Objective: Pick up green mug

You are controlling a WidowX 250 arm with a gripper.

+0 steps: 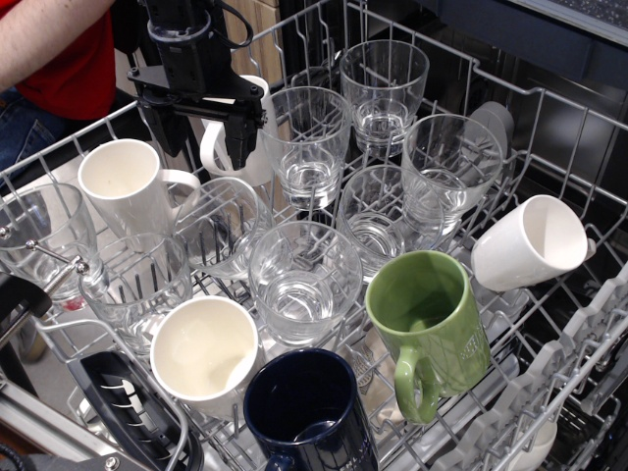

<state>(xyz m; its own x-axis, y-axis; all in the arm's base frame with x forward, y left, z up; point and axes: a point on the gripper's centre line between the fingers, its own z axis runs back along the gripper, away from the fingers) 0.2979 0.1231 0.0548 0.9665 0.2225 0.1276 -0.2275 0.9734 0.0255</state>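
One green mug [429, 324] upright in dishwasher rack [549, 118], empty, embossed lettering unreadable; gripper [201, 132] apart, well away among glasses [309, 147].

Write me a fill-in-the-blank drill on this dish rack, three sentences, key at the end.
1. The green mug has its handle facing the ____ of the picture.
2. The claw hangs over a ____ mug.
3. Just left of the green mug stands a dark ____ mug.

Missing words: bottom; white; blue

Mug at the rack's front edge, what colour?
Dark navy blue mug, seen in the observation.image view.
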